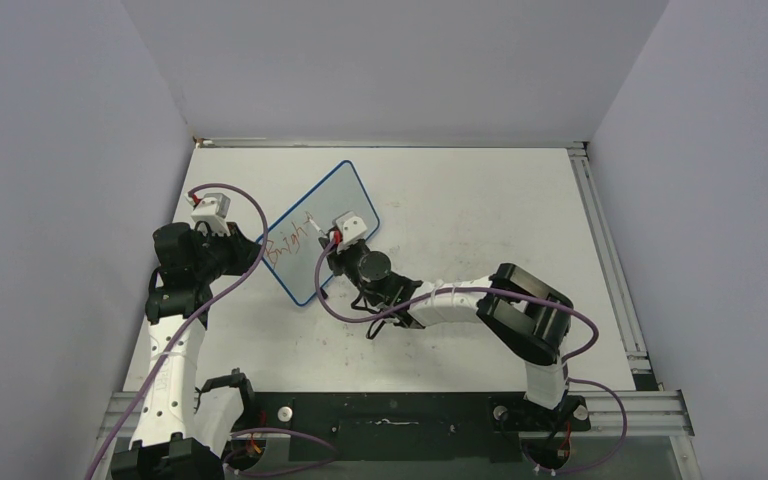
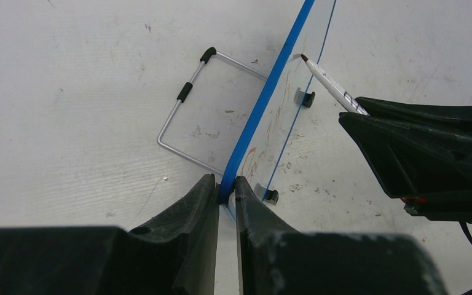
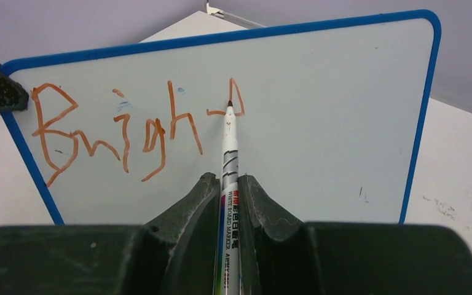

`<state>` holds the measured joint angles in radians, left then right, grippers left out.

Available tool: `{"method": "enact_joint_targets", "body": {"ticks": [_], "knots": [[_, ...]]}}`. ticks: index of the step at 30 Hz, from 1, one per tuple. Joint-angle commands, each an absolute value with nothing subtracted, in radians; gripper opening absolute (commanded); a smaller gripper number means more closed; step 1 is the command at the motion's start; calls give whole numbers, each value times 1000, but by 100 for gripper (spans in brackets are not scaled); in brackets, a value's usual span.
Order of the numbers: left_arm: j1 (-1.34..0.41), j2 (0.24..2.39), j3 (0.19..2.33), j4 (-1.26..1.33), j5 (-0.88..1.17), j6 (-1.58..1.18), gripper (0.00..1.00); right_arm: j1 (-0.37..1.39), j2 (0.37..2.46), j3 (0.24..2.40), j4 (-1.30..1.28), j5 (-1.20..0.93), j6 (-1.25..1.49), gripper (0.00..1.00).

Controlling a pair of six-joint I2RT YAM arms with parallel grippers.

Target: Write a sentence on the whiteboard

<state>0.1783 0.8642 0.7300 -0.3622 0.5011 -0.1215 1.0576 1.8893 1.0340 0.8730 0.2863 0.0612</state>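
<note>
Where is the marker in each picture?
Top: marker, centre, at the whiteboard.
Left wrist: marker, upper right, beside the whiteboard.
Right wrist: marker, centre, pointing up.
Shared landmark: the whiteboard's blue frame.

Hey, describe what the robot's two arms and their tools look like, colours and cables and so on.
Both the left arm and right arm mix white links with bulky black joints, each trailed by a purple cable. The left tool and right tool have matte black, wedge-shaped fingers, scuffed pale.
</note>
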Motion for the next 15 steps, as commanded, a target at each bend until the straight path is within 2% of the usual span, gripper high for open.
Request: {"method": "enact_joint_targets", "body": {"ticks": [1,15], "knots": [[176,858,731,-382,505,-109,0,1079,1877,1005,867,268,89,5],[176,851,732,-382,500,-110,0,1086,1873,974,853,314,95,5]]}}
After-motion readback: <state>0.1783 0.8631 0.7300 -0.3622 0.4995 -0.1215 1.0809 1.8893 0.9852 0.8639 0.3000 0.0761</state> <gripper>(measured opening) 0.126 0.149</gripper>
